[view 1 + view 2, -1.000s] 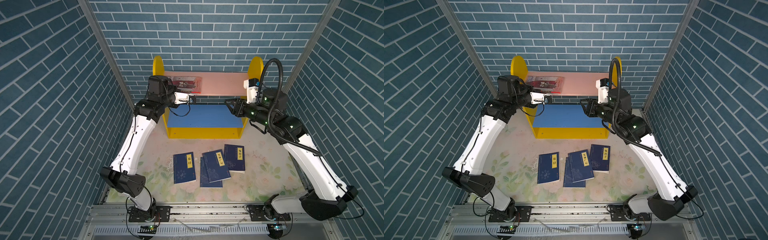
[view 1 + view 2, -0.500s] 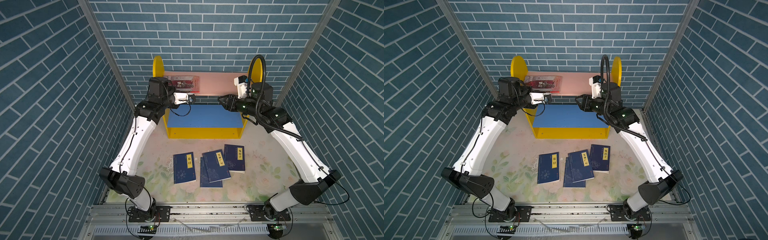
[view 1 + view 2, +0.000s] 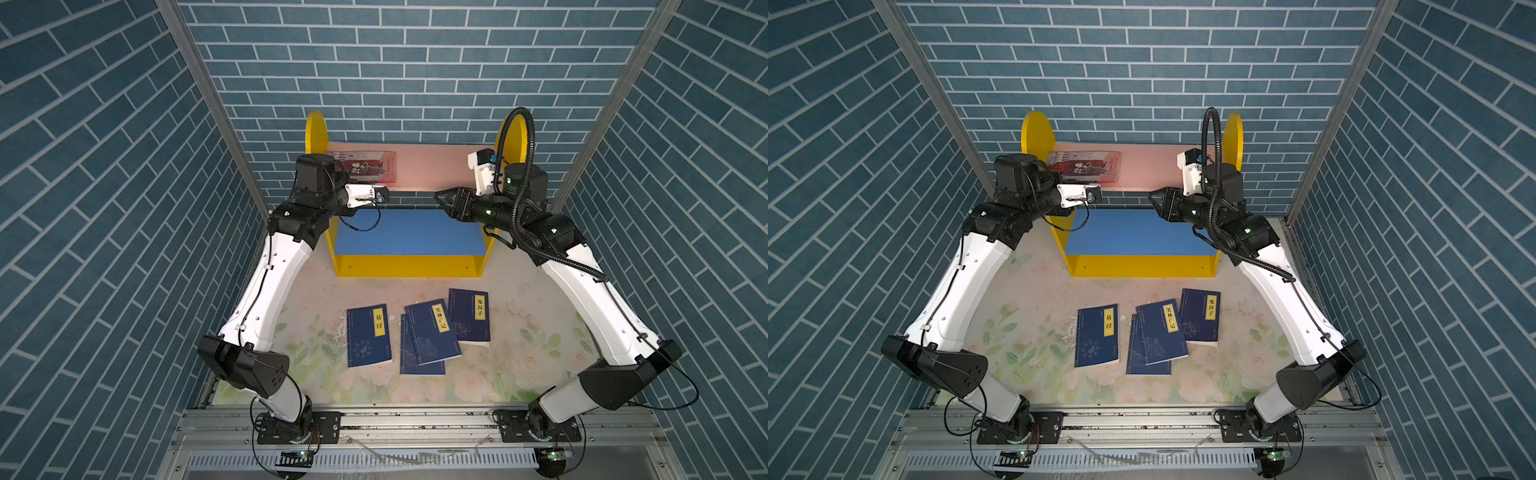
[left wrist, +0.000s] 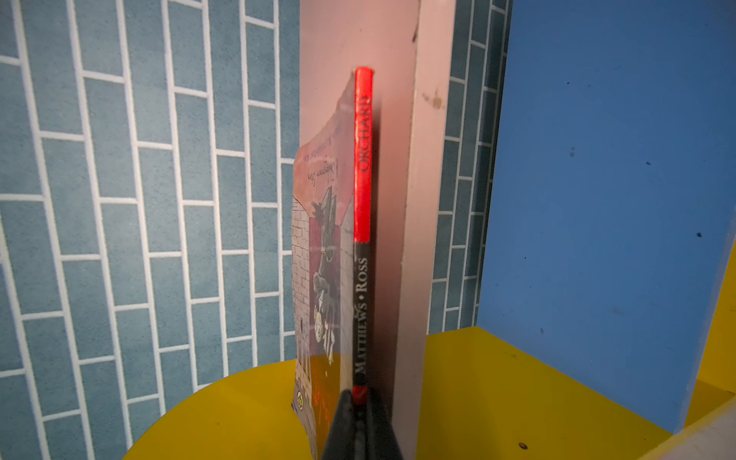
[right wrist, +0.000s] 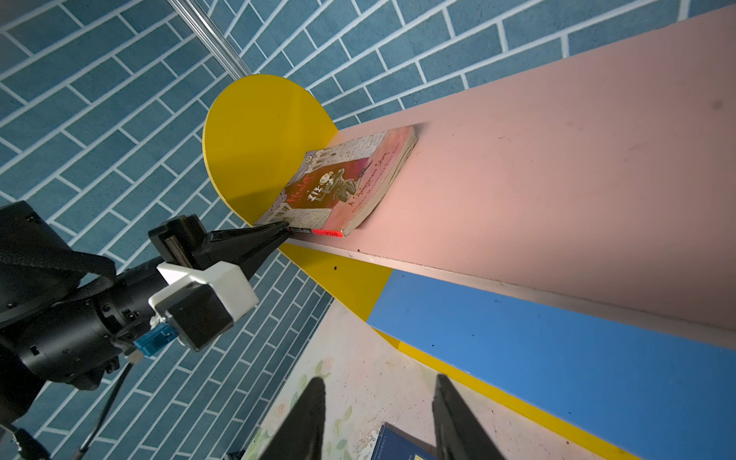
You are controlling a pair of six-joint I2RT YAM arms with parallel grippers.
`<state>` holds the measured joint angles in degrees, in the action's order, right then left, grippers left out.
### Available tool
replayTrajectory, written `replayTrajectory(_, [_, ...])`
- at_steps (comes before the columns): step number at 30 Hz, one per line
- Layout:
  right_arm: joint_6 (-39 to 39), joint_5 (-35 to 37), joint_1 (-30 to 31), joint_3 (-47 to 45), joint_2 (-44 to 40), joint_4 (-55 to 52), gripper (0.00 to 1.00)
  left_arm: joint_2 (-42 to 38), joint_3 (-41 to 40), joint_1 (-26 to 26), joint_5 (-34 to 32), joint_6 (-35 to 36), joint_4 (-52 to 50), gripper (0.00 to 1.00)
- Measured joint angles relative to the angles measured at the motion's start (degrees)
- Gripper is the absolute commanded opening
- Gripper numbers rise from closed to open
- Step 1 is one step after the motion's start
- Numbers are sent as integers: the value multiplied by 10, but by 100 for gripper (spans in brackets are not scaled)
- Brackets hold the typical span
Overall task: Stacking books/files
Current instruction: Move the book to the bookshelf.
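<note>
Now, up on the pink shelf (image 3: pixel 436 166), your left tool (image 5: pixel 286 231) is pinched shut on the spine edge of the illustrated book (image 5: pixel 350 175), lying flat by the yellow end panel (image 5: pixel 255 139); your right tool (image 5: pixel 378 379) hangs open, empty. Four navy books (image 3: pixel 369 336) wait on the table (image 3: pixel 519 374). So small a bite could let the book swing or slip off the edge.

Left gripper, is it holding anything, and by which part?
Yes: the left gripper pinches the illustrated book by its red-and-black spine, short of the corner beside the yellow side panel. The right gripper holds nothing.
</note>
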<state>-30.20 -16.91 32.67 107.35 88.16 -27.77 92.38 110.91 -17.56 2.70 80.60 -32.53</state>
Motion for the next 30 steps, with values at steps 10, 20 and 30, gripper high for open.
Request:
replayTrajectory(10, [0,-3,-2,0,0,0,45,-9,-2,3,3,-2,-14,38])
replayTrajectory(20, [0,-5,-6,0,0,5,45,-10,-2,5,7,-7,-37,85])
replayTrajectory(30, [2,-2,-10,-4,-5,6,47,-45,25,2,16,-36,-67,100])
